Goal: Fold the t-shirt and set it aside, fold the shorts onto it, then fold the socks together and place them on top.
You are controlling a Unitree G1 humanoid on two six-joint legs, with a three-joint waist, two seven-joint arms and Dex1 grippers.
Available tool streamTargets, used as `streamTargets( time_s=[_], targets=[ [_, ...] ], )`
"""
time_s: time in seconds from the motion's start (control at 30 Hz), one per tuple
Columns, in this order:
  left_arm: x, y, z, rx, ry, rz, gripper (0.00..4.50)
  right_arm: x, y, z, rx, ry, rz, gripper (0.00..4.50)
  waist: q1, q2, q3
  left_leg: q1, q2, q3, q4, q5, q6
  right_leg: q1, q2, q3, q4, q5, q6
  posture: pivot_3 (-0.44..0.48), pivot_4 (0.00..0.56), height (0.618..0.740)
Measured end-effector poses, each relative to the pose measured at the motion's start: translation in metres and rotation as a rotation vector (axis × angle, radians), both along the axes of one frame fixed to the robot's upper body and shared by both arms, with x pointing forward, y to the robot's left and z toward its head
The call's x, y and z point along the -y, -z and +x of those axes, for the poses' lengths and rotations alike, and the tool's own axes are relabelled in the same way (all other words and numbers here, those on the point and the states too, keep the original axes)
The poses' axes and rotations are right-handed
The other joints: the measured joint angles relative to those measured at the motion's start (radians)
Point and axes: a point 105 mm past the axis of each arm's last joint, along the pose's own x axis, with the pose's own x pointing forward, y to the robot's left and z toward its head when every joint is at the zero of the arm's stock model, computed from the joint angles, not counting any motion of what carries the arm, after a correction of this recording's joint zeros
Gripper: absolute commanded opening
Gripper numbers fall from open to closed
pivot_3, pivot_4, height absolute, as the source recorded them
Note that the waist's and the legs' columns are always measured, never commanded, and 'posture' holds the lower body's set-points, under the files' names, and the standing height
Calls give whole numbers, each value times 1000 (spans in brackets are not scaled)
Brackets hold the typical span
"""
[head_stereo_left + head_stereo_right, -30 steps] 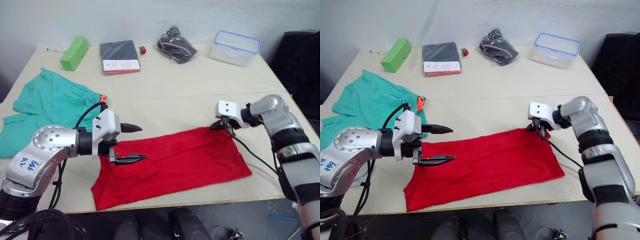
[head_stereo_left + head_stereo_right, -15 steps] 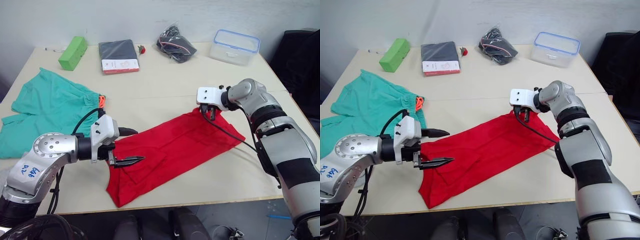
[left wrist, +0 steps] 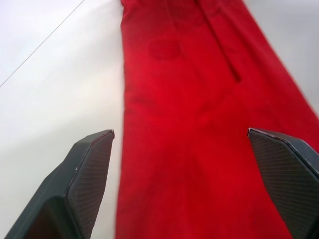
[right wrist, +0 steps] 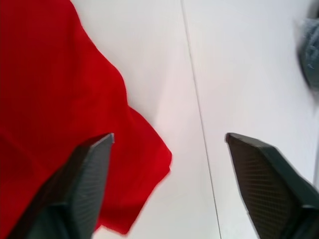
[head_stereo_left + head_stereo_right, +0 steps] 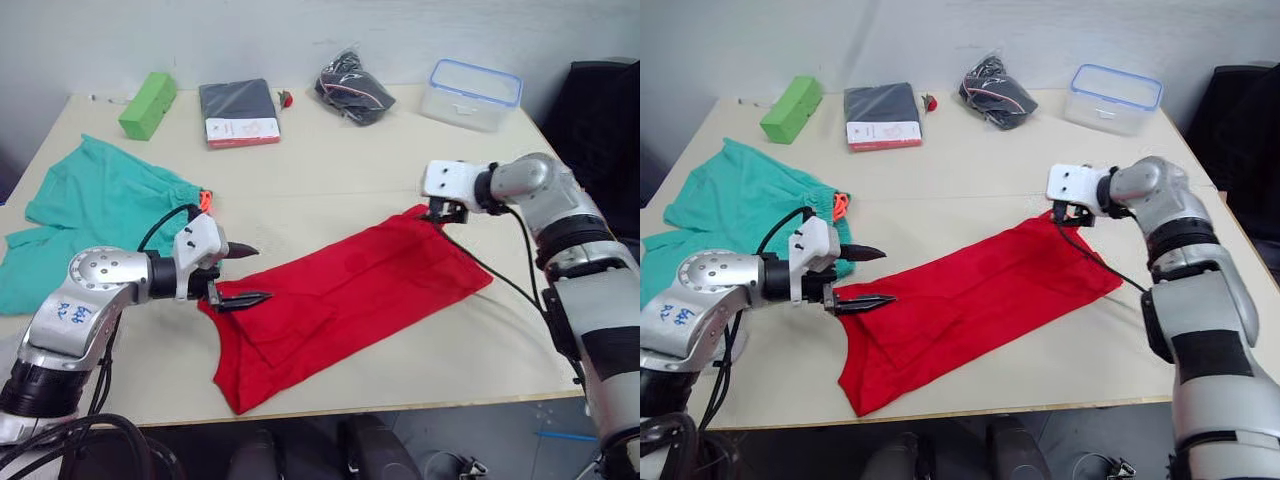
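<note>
Lying as a long diagonal strip from the lower left toward the right of the frame, the t-shirt (image 5: 345, 305) looks partly folded lengthwise, which suits a further fold across its length. The left gripper (image 5: 243, 273) hovers at the strip's upper-left end, jaws spread wide with cloth between the tips but nothing pinched, probably lined up to take that end. The right gripper (image 5: 1072, 214) sits just past the far upper-right corner, jaws likewise open and empty, the red corner lying beside them in the wrist view.

The shorts (image 5: 90, 215) lie spread at the left edge of the frame, untouched, presumably waiting their turn. I cannot make out the socks for certain.

The surface (image 5: 340, 180) is a pale beige top with a seam line across it. Along its far edge stand a green block (image 5: 148, 104), a dark packaged garment (image 5: 238, 112), a dark bag (image 5: 353, 88) and a clear lidded tub (image 5: 471, 93). A plain white wall runs behind.
</note>
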Motion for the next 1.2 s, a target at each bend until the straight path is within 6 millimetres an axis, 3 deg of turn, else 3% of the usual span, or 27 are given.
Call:
streamTargets(
  time_s=[0.1, 0.27, 0.4, 0.53, 0.73, 0.77, 0.87, 1.2],
  targets=[
    [-4, 5, 8, -19, 6, 27, 4500, 19, 14, -18, -55, -11, 16, 4457, 1, 0, 0, 0, 0, 0, 0, 0, 0, 0, 0, 0, 0, 0, 0, 0, 150, 740],
    [-8, 9, 26, -94, 33, 74, 4500, 52, 35, -72, -124, -45, -15, 4457, 19, 1, 1, -1, 0, 0, 0, 0, 0, 0, 1, 1, 0, 0, 0, 0, 150, 740],
    [-12, 16, 34, -183, 46, 113, 4500, 53, 42, -105, -114, -116, -77, 4457, 18, 1, 1, 0, 0, 1, 1, 0, -1, 0, 2, 1, 0, 0, 0, 0, 150, 740],
    [-13, 23, 36, -262, 63, 119, 4500, 51, 55, -120, -116, -171, -123, 4457, 21, 1, 1, 0, 0, 2, 1, 1, -1, 0, 2, 2, 1, 0, 0, 0, 150, 740],
    [-9, 40, 39, -328, 79, 157, 4500, 50, 60, -121, -76, -180, -153, 4457, 23, 1, 1, 0, 1, 1, 2, 1, 0, 0, 1, 2, 1, 0, 0, 0, 150, 740],
    [-9, 40, 39, -328, 82, 161, 4313, 49, 62, -120, -75, -179, -154, 4485, 23, 1, 1, 0, 1, 1, 2, 1, 0, 0, 1, 1, 1, 0, 0, 0, 150, 740],
    [-8, 41, 39, -332, 83, 171, 3614, 44, 66, -117, -69, -189, -146, 3872, 23, 1, 1, 1, 0, 1, 2, 1, 0, 1, 1, 1, 1, 0, 0, 0, 150, 740],
    [-9, 50, 33, -372, 100, 184, 449, 39, 79, -116, -95, -242, -158, 368, 18, 0, 0, 3, 1, 1, 2, 1, 0, 2, 1, 2, 3, 0, 0, 0, 150, 740]
  ],
)
